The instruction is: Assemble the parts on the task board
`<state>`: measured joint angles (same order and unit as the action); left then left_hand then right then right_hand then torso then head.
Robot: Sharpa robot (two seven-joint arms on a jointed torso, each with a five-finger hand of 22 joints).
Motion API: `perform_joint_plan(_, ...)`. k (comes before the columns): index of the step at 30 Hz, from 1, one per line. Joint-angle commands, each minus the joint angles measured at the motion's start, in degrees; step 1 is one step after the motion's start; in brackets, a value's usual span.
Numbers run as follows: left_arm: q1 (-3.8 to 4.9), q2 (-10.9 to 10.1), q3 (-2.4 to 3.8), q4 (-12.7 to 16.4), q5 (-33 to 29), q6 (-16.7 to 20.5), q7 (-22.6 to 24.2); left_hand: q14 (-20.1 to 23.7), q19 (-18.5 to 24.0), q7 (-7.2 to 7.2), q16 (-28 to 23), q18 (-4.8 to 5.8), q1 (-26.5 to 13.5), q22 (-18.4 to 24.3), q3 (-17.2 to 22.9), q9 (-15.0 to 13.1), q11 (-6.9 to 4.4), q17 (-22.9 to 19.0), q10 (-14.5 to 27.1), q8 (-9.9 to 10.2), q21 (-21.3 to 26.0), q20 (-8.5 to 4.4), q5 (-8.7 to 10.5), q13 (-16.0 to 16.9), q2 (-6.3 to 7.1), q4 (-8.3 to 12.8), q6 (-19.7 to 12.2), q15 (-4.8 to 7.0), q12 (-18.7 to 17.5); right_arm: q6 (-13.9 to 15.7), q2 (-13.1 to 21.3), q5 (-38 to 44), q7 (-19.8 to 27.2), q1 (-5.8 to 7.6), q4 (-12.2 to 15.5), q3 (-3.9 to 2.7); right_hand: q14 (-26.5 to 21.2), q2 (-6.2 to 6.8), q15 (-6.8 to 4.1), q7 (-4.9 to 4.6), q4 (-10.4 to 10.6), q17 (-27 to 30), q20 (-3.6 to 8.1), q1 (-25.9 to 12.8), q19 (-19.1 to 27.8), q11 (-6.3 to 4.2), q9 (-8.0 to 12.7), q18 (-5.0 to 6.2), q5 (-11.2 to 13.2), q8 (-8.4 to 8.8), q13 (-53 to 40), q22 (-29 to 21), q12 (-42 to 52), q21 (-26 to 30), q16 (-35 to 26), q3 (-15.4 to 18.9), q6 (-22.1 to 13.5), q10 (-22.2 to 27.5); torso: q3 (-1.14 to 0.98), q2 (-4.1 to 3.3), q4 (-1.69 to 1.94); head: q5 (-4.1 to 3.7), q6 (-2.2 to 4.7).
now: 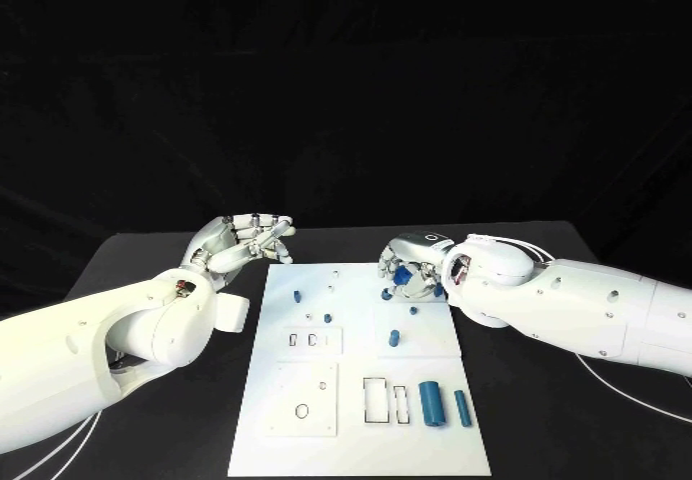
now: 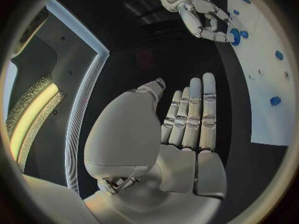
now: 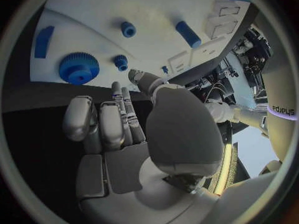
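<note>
Right wrist view reveals blue gear (image 3: 79, 67).

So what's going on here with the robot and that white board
The robot is assembling small blue parts on the white task board. Its right robot hand is over the board's far end, fingers at a blue gear; whether it grips the gear is unclear. The left robot hand hovers off the board's far left corner, holding nothing. Two blue cylinders lie near the front.

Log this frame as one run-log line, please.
left hand: open, off board's left edge | right hand: partly closed, over task board by blue gear | parts: loose
</note>
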<state>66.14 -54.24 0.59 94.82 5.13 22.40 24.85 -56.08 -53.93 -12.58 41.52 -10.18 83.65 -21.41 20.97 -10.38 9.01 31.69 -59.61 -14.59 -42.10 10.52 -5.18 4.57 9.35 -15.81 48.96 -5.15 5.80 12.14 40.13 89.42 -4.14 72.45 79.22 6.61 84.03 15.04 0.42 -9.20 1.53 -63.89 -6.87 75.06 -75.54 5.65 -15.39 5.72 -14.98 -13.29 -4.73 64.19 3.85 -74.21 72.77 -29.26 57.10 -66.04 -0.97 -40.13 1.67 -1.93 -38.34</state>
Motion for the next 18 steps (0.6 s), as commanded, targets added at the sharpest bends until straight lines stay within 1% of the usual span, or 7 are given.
perform_joint_plan(1,0.17,-0.1,0.12,0.2,0.4,-1.2,0.1,0.6,0.4,0.08,0.5,-0.12,-0.1,-0.2,0.3,-0.1,0.0,0.1,-0.4,-0.3,-0.6,-0.08,0.2,0.1,0.41,-0.1,0.1,-0.07,-0.4,-3.0,-0.3,2.8,-1.7,-0.09,-0.2,0.0,1.7,0.62,0.52,0.02,0.2,-0.2,0.08,0.2,-0.2,0.09,-0.2,-0.57,0.4,0.29,0.0,0.0,-0.3,-0.2,0.5,0.6,-0.5,0.8,-0.01,-0.27,0.04,-0.12,-0.12)
perform_joint_plan(8,0.25,0.0,0.17,0.1,0.4,-1.4,0.0,0.8,0.7,0.05,0.9,-0.14,-0.2,-1.0,0.4,-0.2,0.03,0.2,-0.3,-0.3,-1.8,-0.05,0.21,0.1,0.4,-0.2,0.1,-0.09,-0.5,-4.5,-0.7,3.2,-2.3,-0.46,-0.8,0.08,1.6,0.6,0.53,0.08,0.5,-0.3,-0.02,0.1,-0.1,0.11,-0.3,-0.55,0.4,0.38,-0.1,0.0,-0.3,-0.2,0.8,1.2,-0.7,1.4,-0.04,-0.38,0.08,-0.08,-0.48)
perform_joint_plan(10,0.26,0.0,0.18,0.0,0.4,-1.5,0.0,1.0,0.9,0.02,1.1,-0.15,-0.2,-1.4,0.4,-0.2,0.07,0.3,-0.2,-0.3,-2.5,-0.03,0.2,0.1,0.43,-0.2,0.1,-0.12,-0.6,-4.8,-0.9,3.3,-2.4,-0.73,-1.0,0.1,1.6,0.51,0.54,0.05,0.6,-0.5,-0.04,0.1,-0.1,0.12,-0.3,-0.55,0.4,0.37,-0.1,0.1,-0.2,-0.3,1.0,1.4,-0.7,1.5,-0.01,-0.33,0.11,0.04,-0.39)
perform_joint_plan(14,0.27,0.0,0.18,-0.1,0.3,-1.6,-0.1,1.1,0.9,0.01,1.1,-0.15,-0.3,-1.5,0.4,-0.2,0.08,0.3,-0.2,-0.3,-2.7,-0.02,0.21,0.1,0.43,-0.2,0.1,-0.13,-0.6,-4.8,-1.2,3.5,-2.6,-1.05,-1.4,0.11,1.6,0.22,0.55,0.05,0.7,-0.7,-0.06,0.3,-0.2,0.11,-0.4,-0.57,0.3,0.32,-0.3,0.3,-0.1,-0.4,1.3,1.5,-0.6,1.4,-0.07,-0.52,0.15,0.03,-0.46)
perform_joint_plan(15,0.27,0.0,0.18,-0.1,0.3,-1.6,-0.1,1.1,0.9,0.0,1.2,-0.15,-0.3,-1.6,0.4,-0.2,0.09,0.3,-0.1,-0.3,-2.9,-0.01,0.21,0.1,0.44,-0.2,0.1,-0.14,-0.6,-4.7,-1.2,3.5,-2.6,-1.11,-1.5,0.11,1.7,0.16,0.54,0.06,0.7,-0.9,-0.06,0.3,-0.2,0.1,-0.5,-0.58,0.3,0.31,-0.3,0.4,0.0,-0.5,1.4,1.5,-0.6,1.3,-0.07,-0.54,0.21,0.06,-0.49)
perform_joint_plan(18,0.27,0.0,0.19,-0.1,0.3,-1.6,-0.2,1.1,0.9,0.0,1.2,-0.15,-0.3,-1.6,0.4,-0.2,0.09,0.3,-0.1,-0.3,-2.9,-0.01,0.21,0.1,0.44,-0.2,0.1,-0.14,-0.6,-4.4,-1.4,3.5,-2.6,-1.24,-1.7,0.11,1.7,-0.28,0.52,0.07,0.9,-1.1,-0.07,0.6,-0.4,0.06,-0.6,-0.64,0.3,0.21,-0.5,0.9,0.2,-0.8,1.8,1.4,-0.4,1.0,-0.06,-0.6,0.19,0.23,-0.52)
